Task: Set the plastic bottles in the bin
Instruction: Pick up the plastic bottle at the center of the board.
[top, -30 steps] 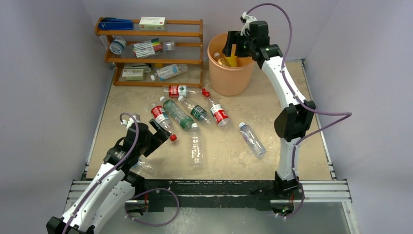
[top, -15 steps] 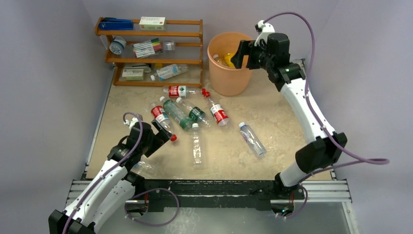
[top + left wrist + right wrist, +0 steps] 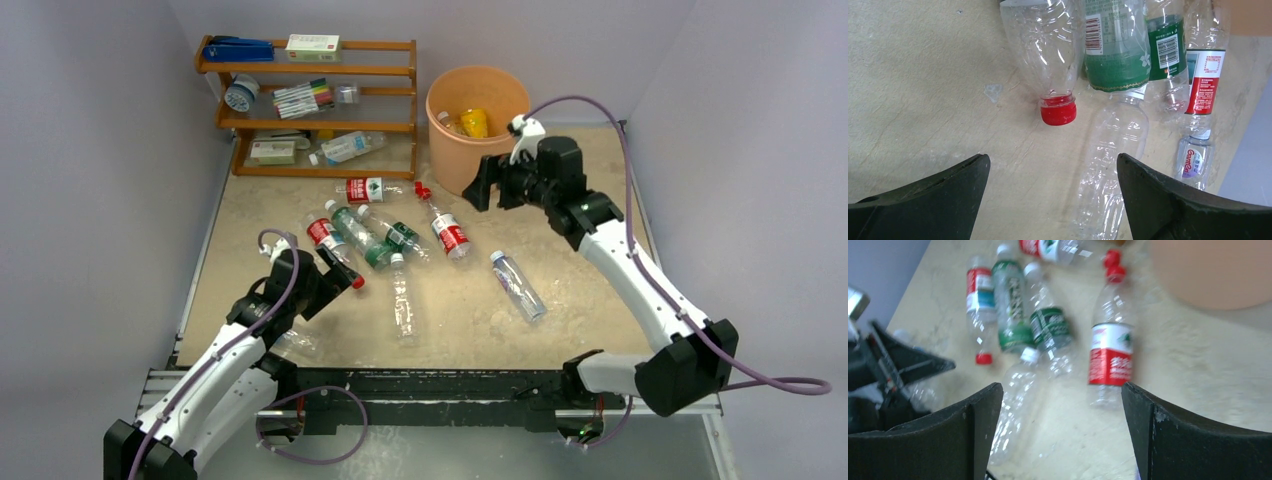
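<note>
The orange bin (image 3: 440, 150) stands at the back, with a yellow bottle (image 3: 474, 122) and a clear one (image 3: 452, 123) inside. Several plastic bottles lie mid-table: a red-capped one (image 3: 333, 250), a green-labelled one (image 3: 358, 234), a red-labelled one (image 3: 446, 228), a plain clear one (image 3: 402, 296) and a blue-labelled one (image 3: 518, 285). My left gripper (image 3: 335, 272) is open just short of the red cap (image 3: 1058, 109), nothing between its fingers (image 3: 1053, 159). In front of the bin (image 3: 1213, 270), my right gripper (image 3: 483, 187) hangs open and empty (image 3: 1062, 387) above the red-labelled bottle (image 3: 1110, 347).
A wooden shelf (image 3: 310, 100) at the back left holds markers, boxes, tape and a clear bottle (image 3: 345, 147). Another bottle (image 3: 372, 187) lies before it. A crushed clear bottle (image 3: 290, 343) sits under my left arm. Walls close in left, right and back.
My right arm has pulled back from over the bin and come down in front of it; the yellow bottle stays in the bin. My left gripper has edged forward slightly.
</note>
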Motion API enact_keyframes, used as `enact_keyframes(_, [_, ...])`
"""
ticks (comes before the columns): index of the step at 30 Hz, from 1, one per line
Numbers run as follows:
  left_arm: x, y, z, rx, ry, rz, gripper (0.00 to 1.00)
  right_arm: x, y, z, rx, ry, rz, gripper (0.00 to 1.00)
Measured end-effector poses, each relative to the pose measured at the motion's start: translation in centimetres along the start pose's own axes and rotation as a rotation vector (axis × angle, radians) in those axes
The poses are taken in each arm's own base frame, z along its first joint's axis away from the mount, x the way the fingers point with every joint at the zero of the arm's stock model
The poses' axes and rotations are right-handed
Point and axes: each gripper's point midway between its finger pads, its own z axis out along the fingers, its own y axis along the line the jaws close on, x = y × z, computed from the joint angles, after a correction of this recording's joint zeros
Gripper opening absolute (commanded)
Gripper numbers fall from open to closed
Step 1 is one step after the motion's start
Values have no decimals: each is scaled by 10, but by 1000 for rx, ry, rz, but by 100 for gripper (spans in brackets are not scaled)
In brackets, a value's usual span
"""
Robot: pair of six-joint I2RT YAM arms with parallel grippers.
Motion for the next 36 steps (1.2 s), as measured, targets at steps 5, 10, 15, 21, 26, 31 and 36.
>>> enact_keyframes(5, [-1,-4,1,15,-1,-2,99,60,39,15,-106,103,9,89])
enact_keyframes(10, [-1,-4,2,20,-3,-5,99,118,60,21,-165,205,37,88])
enact_keyframes(15, [3,0,3,14,4,-8,99,149,74,21,-208,255,56,86])
enact_keyframes(21, [2,-1,2,18,2,-8,99,172,98,22,-268,284,61,86])
enact_keyframes(26, [3,-2,3,21,4,-8,98,195,113,27,-302,329,65,85])
enact_keyframes(31, [4,-1,4,16,11,-8,98,220,122,34,-307,393,61,85])
enact_keyframes(36, [4,0,4,15,12,-7,98,244,126,40,-299,454,52,85])
